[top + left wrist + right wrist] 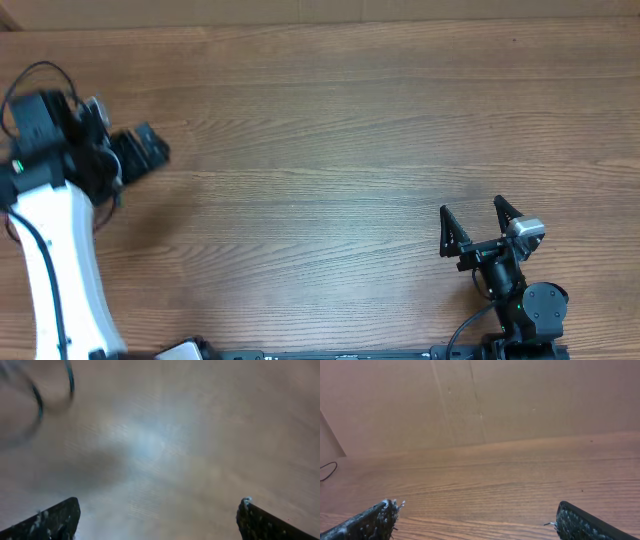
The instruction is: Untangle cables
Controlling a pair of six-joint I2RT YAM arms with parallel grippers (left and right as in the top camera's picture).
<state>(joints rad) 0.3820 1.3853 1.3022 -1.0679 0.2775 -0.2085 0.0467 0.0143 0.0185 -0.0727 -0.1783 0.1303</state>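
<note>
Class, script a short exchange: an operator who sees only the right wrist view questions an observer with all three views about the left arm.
Operator: Where is the left gripper?
Observer: The left gripper is over the table, near its left side.
Operator: Are its fingers open?
Observer: Yes, the fingers stand wide apart with nothing between them.

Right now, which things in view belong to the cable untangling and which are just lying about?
Job:
left gripper, open
right gripper, open
blurred dark cord loop, possibly a cable

Just there:
wooden table
cardboard wall
</note>
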